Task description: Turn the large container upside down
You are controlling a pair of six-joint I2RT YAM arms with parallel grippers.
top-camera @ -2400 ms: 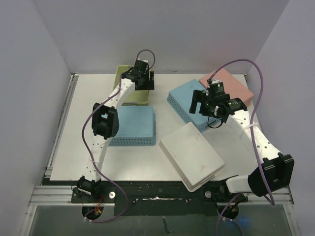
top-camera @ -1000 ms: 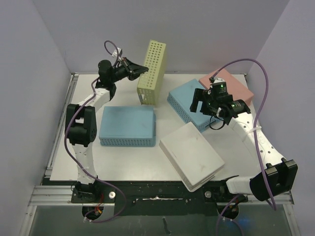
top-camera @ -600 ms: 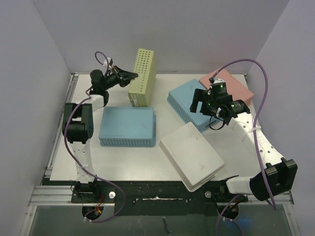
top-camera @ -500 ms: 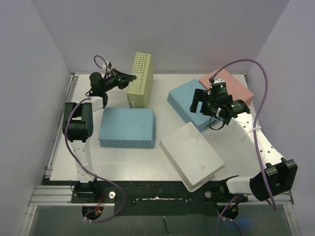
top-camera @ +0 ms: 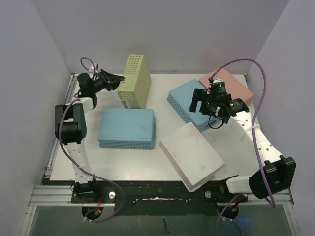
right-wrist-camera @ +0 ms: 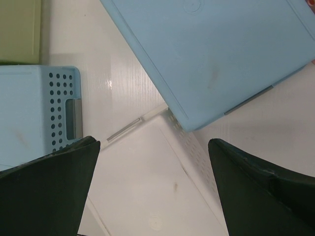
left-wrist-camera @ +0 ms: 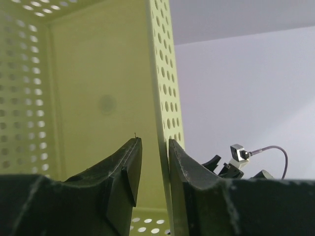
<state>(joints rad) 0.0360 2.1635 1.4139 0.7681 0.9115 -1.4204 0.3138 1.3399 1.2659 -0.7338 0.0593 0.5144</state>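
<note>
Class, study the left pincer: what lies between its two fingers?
A perforated side wall of the yellow-green container lies there, gripped from both sides by the left pincer. The left wrist view shows it.

My hand (right-wrist-camera: 153, 147) is wide open above the desk (right-wrist-camera: 123, 73). Below it lies a white container (right-wrist-camera: 147, 201), its corner just beside a blue container (right-wrist-camera: 211, 49). At the left I see a perforated blue container (right-wrist-camera: 29, 113) and a green container (right-wrist-camera: 19, 29)

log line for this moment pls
left gripper shut on yellow-green container wall | container raised on edge, not yet upside down | right gripper open above blue container
</note>
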